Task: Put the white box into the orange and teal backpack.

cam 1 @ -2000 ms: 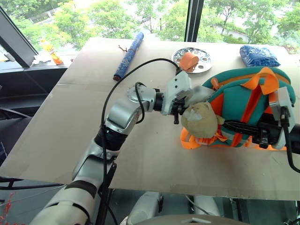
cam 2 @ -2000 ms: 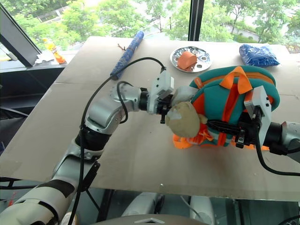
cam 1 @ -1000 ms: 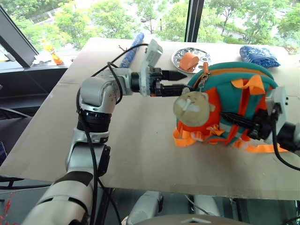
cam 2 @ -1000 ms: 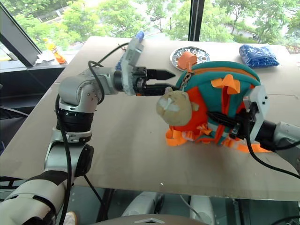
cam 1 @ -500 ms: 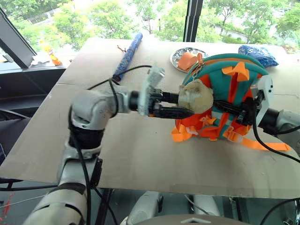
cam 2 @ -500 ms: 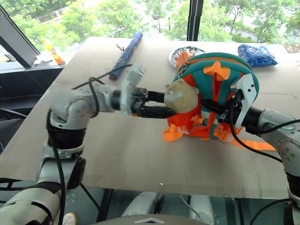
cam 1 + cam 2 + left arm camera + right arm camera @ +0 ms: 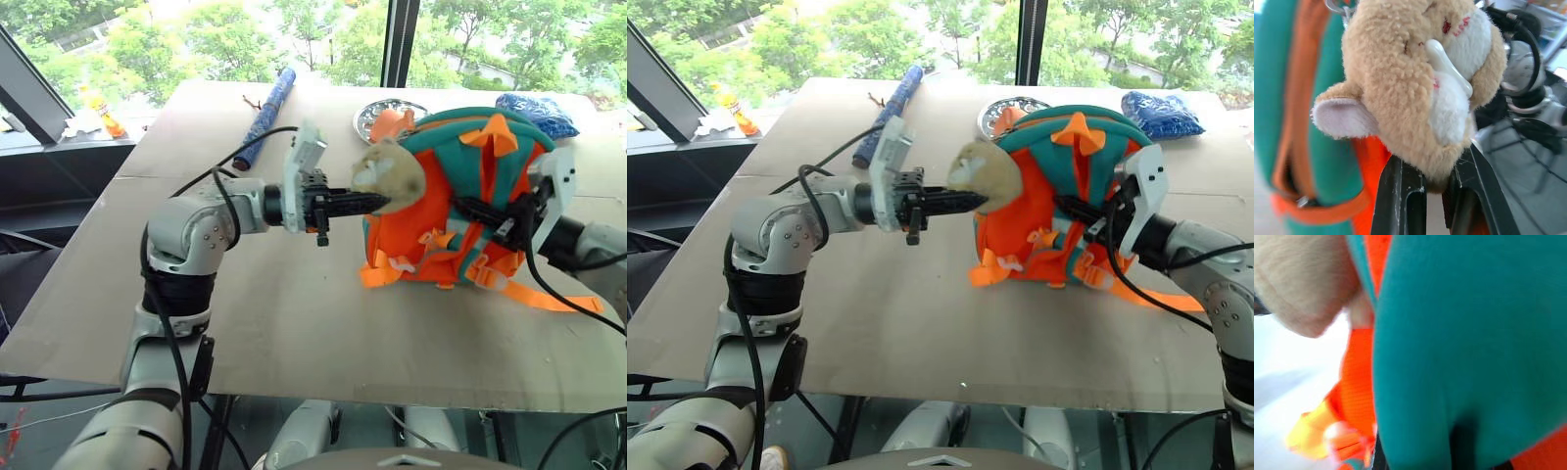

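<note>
Both hands grip the orange and teal backpack [image 7: 460, 196] (left hand [image 7: 1437, 188] pinching its plush head [image 7: 1415, 83]).

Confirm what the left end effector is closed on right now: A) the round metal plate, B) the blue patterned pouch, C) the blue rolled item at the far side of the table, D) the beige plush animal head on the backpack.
D: in the left wrist view the left end effector pinches the underside of the plush animal head hanging on the orange and teal backpack.

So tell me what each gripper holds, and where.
Left gripper: plush animal head, pinched at its bottom edge. Right gripper: orange and teal backpack, at its strap side.
</note>
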Controlling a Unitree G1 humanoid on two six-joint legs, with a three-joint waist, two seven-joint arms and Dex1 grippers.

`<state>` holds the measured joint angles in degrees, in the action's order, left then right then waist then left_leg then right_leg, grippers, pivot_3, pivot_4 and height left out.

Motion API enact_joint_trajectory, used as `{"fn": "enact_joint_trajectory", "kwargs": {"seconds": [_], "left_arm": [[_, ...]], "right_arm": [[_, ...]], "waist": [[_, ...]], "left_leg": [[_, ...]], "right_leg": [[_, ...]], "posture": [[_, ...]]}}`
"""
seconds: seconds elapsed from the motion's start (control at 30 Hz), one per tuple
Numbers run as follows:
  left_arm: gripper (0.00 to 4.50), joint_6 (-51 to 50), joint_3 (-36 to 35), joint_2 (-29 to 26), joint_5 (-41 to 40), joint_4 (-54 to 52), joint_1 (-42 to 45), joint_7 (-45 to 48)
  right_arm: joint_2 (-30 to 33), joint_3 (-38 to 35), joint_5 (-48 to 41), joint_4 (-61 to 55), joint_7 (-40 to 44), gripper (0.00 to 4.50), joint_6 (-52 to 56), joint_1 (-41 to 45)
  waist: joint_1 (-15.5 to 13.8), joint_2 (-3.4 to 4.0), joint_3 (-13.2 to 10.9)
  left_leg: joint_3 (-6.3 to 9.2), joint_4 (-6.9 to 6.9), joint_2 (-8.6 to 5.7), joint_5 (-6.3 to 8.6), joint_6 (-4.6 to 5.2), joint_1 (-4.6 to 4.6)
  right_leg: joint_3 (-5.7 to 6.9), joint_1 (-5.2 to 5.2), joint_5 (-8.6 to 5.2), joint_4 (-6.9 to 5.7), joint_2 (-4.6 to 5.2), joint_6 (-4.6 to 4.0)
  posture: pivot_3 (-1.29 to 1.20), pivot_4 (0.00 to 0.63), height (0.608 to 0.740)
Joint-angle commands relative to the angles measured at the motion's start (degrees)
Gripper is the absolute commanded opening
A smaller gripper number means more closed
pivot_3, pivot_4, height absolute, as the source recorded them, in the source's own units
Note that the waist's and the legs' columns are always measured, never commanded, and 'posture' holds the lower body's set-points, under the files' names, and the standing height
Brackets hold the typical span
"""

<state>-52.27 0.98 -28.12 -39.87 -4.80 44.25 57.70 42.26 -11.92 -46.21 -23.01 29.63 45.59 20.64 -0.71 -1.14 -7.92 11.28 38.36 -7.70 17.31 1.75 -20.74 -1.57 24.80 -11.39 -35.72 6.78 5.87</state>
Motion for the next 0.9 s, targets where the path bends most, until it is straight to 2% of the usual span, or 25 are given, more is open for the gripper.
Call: {"fn": "enact_joint_trajectory", "kwargs": {"seconds": [0.03,0.17,0.3,0.43,0.57,0.63,0.7,0.83,0.9], "left_arm": [[0.03,6.90,-2.31,-2.20,2.67,2.51,-0.05,1.16],[0.03,14.98,2.60,-5.59,10.43,7.86,-3.86,3.97],[0.03,16.57,9.13,-6.90,15.24,10.91,-8.67,6.30],[0.03,17.96,15.10,-4.91,19.19,13.39,-13.73,5.82],[0.03,14.47,17.20,-5.90,19.27,10.50,-17.99,6.37],[0.03,12.18,16.77,-6.59,18.73,9.68,-18.87,5.84],[0.03,15.07,13.57,-5.22,17.99,10.83,-18.29,4.71],[0.03,16.52,1.66,0.84,9.58,13.37,-11.48,1.82],[0.03,15.07,-3.52,1.80,4.57,13.91,-5.91,1.87]], "right_arm": [[-0.43,-3.00,4.24,4.53,-3.91,0.00,-2.25,3.27],[-2.20,-4.14,7.89,9.79,-7.77,0.00,-4.21,7.35],[-3.57,-5.84,10.07,14.08,-11.20,0.00,-5.60,10.54],[-3.90,-7.44,10.86,15.50,-13.27,0.00,-6.06,11.34],[-3.63,-10.05,11.17,15.11,-15.98,0.00,-6.11,10.96],[-3.34,-11.63,10.99,14.78,-16.75,0.00,-5.95,10.67],[-2.60,-13.02,10.55,13.98,-16.80,0.00,-5.45,10.15],[-1.86,-15.21,9.04,12.51,-16.72,0.00,-4.35,10.80],[-1.58,-16.64,7.51,12.94,-17.33,0.00,-3.72,13.19]], "waist": [[-0.01,0.00,0.00],[0.11,0.02,0.01],[0.14,0.02,0.01],[-0.26,0.02,0.01],[-0.11,0.02,0.01],[-0.20,0.03,0.02],[-0.20,0.06,0.04],[-0.47,0.05,0.03],[-0.41,0.03,-0.01]], "left_leg": [[0.00,0.00,0.00,0.00,0.00,0.00],[0.01,-0.04,0.00,0.00,0.00,-0.02],[-0.01,-0.06,-0.01,0.00,0.00,-0.02],[0.09,-0.05,-0.03,0.00,0.00,-0.06],[0.07,-0.05,-0.06,0.00,0.01,-0.06],[0.11,-0.05,-0.05,0.00,0.01,-0.06],[0.10,-0.03,-0.05,0.00,0.01,-0.03],[0.13,0.06,-0.07,0.00,0.01,-0.07],[0.18,0.08,-0.08,0.00,0.01,-0.14]], "right_leg": [[0.01,0.00,0.00,0.00,0.00,0.00],[0.02,0.00,0.00,0.08,0.02,0.00],[0.02,0.02,0.00,0.07,0.02,0.00],[0.12,0.00,0.00,0.08,0.06,0.00],[0.11,0.00,0.00,0.08,0.10,0.00],[0.14,0.00,0.00,0.07,0.10,0.00],[0.14,-0.02,0.00,0.02,0.11,0.00],[0.19,-0.04,0.00,-0.01,0.12,0.00],[0.26,-0.02,0.00,-0.01,0.14,0.00]], "posture": [[0.00,0.150,0.731],[0.00,0.150,0.731],[0.00,0.150,0.731],[0.00,0.150,0.731],[0.00,0.150,0.731],[0.00,0.150,0.731],[0.00,0.150,0.731],[0.00,0.150,0.731],[0.00,0.150,0.731]]}}
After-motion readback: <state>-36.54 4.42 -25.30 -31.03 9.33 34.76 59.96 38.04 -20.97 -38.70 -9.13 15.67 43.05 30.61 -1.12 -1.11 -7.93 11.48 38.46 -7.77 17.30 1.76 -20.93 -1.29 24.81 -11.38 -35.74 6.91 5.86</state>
